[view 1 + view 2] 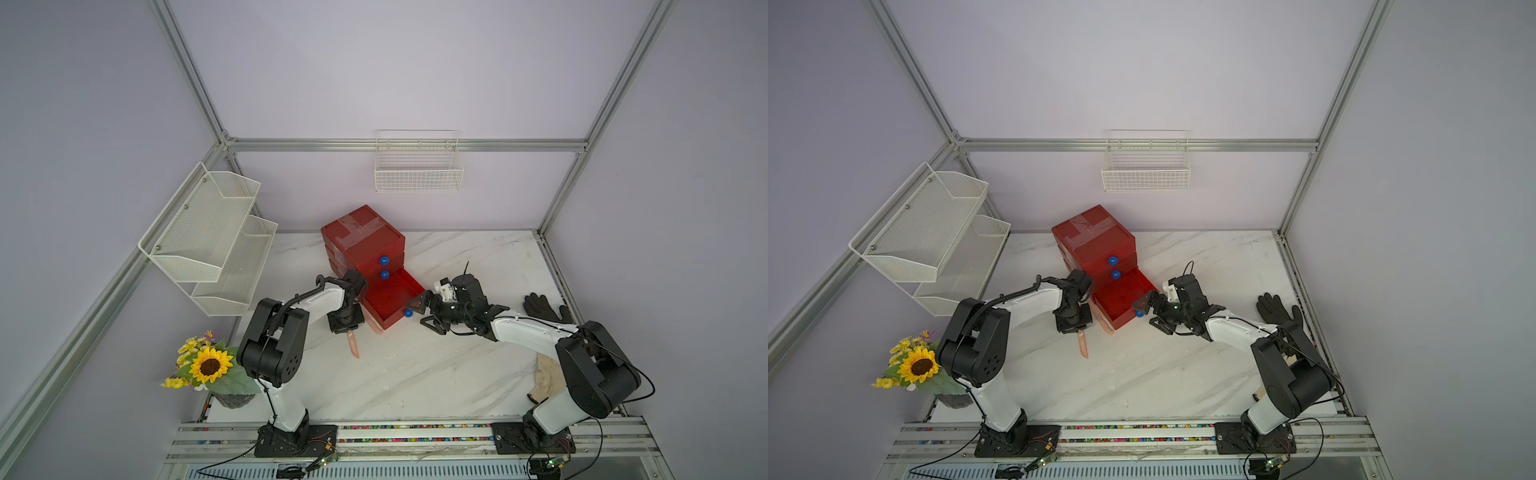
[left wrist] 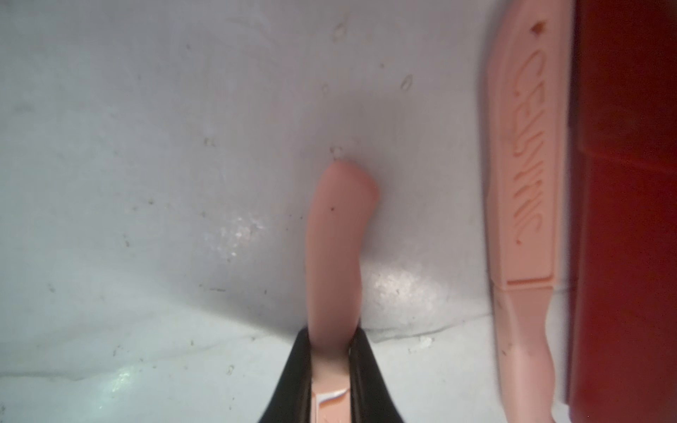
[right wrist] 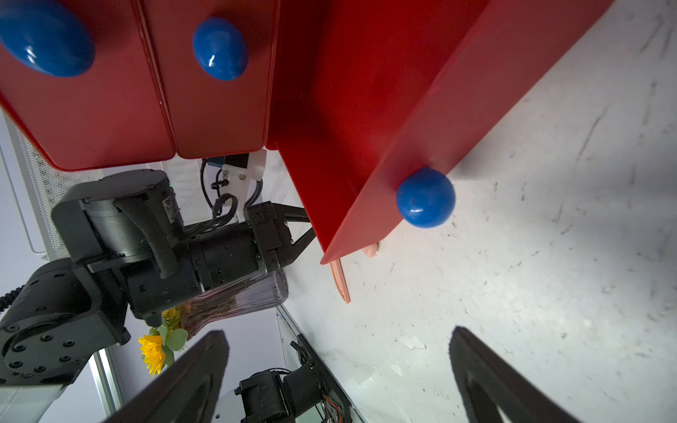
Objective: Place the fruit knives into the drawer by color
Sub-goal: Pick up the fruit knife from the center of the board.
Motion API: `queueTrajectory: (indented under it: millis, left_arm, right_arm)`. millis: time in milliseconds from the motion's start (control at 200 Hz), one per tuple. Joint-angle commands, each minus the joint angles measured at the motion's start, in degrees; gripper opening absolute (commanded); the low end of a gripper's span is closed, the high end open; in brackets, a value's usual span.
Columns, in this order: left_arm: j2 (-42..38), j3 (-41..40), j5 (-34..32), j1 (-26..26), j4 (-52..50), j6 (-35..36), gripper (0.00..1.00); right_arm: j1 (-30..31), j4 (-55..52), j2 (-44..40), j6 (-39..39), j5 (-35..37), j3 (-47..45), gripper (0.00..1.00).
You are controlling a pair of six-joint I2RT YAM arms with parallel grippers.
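Observation:
The red drawer chest point(image 1: 361, 237) stands at the back of the marble table, its bottom drawer point(image 1: 390, 297) pulled out and showing a bare red floor. My left gripper point(image 2: 331, 359) is shut on a salmon-pink fruit knife point(image 2: 335, 256), which sticks out toward the table front in both top views point(image 1: 353, 347) point(image 1: 1084, 347). A second pink knife point(image 2: 524, 183) lies on the table against the open drawer's left wall point(image 1: 376, 326). My right gripper point(image 1: 426, 313) stands open just in front of the drawer's blue knob point(image 3: 425, 197), holding nothing.
A sunflower vase point(image 1: 210, 365) stands at the front left. A white mesh rack point(image 1: 212, 237) hangs on the left wall and a wire basket point(image 1: 417, 166) on the back wall. A black glove point(image 1: 540, 307) and a beige cloth point(image 1: 548, 374) lie at the right.

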Motion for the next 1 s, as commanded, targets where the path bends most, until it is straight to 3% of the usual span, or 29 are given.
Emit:
queueTrajectory:
  millis: [0, 350, 705, 995]
  left_arm:
    - [3.01, -3.72, 1.23, 0.09, 2.79, -0.3, 0.12]
    - [-3.67, -4.21, 2.35, 0.06, -0.83, 2.34, 0.12]
    - [-10.42, -4.03, 11.98, -1.67, -4.06, 2.92, 0.13]
    - [-19.74, -4.37, 19.98, -3.15, -5.43, 0.68, 0.13]
  right_arm:
    - [-0.23, -0.18, -0.39, -1.32, -0.49, -0.58, 0.97]
    - [1.9, 2.79, -0.83, -2.62, -2.58, -0.95, 0.97]
    - [13.24, 9.36, 1.98, -4.45, 0.66, -0.95, 0.96]
    - [19.5, 7.89, 3.41, -5.22, 5.75, 0.12, 0.89]
